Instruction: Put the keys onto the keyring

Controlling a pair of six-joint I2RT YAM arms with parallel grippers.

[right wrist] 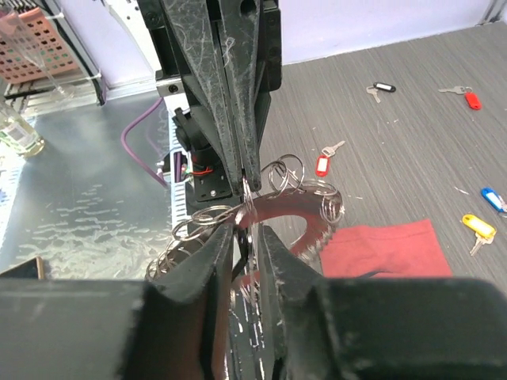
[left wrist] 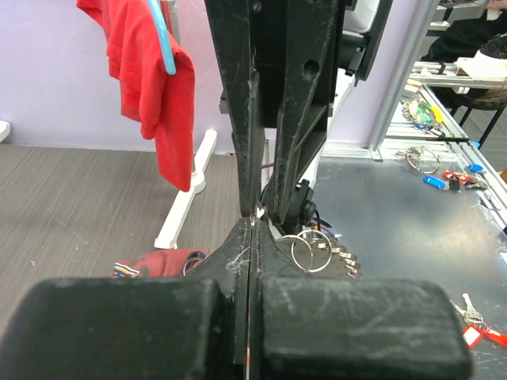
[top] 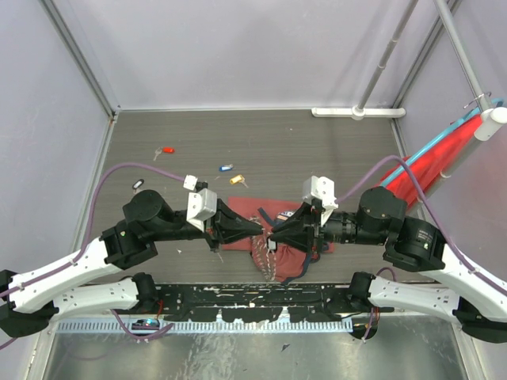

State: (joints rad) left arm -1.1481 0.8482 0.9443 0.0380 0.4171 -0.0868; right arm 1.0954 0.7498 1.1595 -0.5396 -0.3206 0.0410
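From above, my left end effector (top: 258, 228) and right end effector (top: 275, 234) meet tip to tip just below the middle of the frame, over the dark-red bag (top: 285, 260). The keyring (top: 271, 244) sits between them, mostly hidden. I judge it is held up off the desk (top: 333, 150) so the wire stays free for threading. The keys lie loose toward the upper left, well apart from the ring: the red key (top: 166, 150), black key (top: 138, 184), blue key (top: 226, 168) and yellow key (top: 237, 180).

In the left wrist view, my left fingers (left wrist: 198, 317) are clenched with no gap, biting the wire at frame centre. The right end effector comes down from the top edge to the same spot. Small silvery rings dangle just right of that contact.

In the right wrist view, my right fingers (right wrist: 202, 261) are narrowed to a slit with the wire running through, and they are opening, so I read this as a release of the keyring, not a grip. Two end effectors this close together probably serve to steady the wire or pry it apart.
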